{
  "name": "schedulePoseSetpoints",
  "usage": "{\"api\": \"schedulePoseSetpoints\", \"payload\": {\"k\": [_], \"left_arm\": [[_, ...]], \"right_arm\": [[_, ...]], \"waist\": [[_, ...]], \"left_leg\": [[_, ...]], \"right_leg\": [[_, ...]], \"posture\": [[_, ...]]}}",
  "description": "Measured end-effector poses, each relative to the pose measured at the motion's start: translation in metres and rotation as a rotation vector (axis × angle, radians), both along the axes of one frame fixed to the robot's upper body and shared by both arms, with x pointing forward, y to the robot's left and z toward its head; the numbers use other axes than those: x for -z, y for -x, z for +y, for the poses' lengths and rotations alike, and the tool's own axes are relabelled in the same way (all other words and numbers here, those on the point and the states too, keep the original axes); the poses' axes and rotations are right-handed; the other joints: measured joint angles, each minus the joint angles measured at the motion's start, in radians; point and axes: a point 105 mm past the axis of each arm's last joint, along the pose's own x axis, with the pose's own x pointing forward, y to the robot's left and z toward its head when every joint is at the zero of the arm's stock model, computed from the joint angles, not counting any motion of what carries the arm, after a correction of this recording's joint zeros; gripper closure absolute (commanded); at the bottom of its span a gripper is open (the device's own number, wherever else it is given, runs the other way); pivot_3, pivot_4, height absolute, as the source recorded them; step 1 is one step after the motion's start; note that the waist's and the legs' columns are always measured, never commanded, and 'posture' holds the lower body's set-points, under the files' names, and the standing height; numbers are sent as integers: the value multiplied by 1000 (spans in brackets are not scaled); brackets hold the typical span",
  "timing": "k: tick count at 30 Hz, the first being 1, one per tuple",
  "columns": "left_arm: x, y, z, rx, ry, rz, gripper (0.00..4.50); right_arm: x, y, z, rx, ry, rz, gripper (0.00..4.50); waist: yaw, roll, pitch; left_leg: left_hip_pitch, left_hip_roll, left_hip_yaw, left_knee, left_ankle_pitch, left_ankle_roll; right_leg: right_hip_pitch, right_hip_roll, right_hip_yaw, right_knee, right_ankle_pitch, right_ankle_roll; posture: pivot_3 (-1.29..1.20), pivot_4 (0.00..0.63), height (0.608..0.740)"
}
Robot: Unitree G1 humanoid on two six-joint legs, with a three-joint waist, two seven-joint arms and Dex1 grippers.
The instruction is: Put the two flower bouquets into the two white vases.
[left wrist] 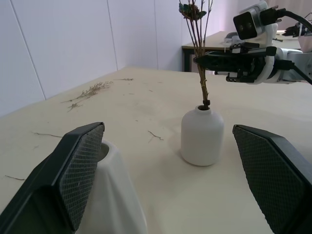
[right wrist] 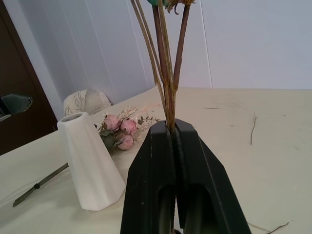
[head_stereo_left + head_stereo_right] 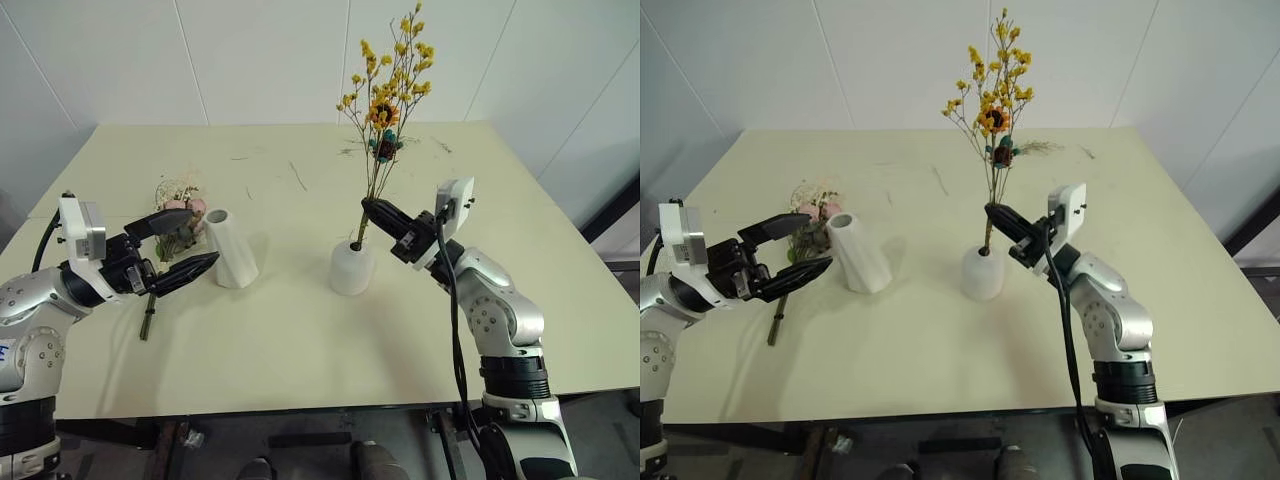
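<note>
The thin bouquet of yellow blossoms [image 3: 385, 100] stands upright, its stem end in the neck of the short round white vase [image 3: 352, 268] at mid-table. My right gripper [image 3: 368, 208] is shut on its stems [image 2: 168, 73] just above the neck. The tall tapered white vase [image 3: 231, 248] stands to the left. Behind it the pink rose bouquet [image 3: 180, 205] lies flat on the table, its stem pointing toward the front edge. My left gripper [image 3: 203, 237] hangs open just left of the tall vase, over the rose bouquet, holding nothing.
Loose dried twigs [image 3: 298, 176] lie scattered on the far half of the pale table [image 3: 300, 350], with more near the back right [image 3: 440, 145]. A white wall runs close behind the table.
</note>
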Motion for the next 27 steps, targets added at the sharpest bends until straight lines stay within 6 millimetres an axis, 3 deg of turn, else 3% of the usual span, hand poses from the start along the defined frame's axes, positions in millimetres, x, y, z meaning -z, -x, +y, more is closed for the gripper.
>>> {"api": "schedulePoseSetpoints", "payload": {"k": [7, 18, 22, 27], "left_arm": [[0, 0, 0, -1, 5, -1, 0], [-1, -1, -1, -10, 6, -5, 0], [-1, 1, -2, -10, 1, -10, 0], [2, 3, 0, -20, -2, -3, 0]], "right_arm": [[16, -5, 4, 32, -1, 0, 4480], [19, -6, 8, 41, 11, -41, 4480], [26, -3, 11, 26, 55, -67, 3512], [37, 5, 8, 8, 103, -80, 1704]], "waist": [[-1, 0, 0], [0, 0, 0], [0, 0, 0], [0, 0, 0]], "left_leg": [[0, 0, 0, 0, 0, 0], [0, 0, 0, 0, 0, 0], [0, 0, 0, 0, 0, 0], [0, 0, 0, 0, 0, 0]], "right_leg": [[0, 0, 0, 0, 0, 0], [0, 0, 0, 0, 0, 0], [0, 0, 0, 0, 0, 0], [0, 0, 0, 0, 0, 0]], "posture": [[0, 150, 740], [0, 150, 740], [0, 150, 740], [0, 150, 740]]}}
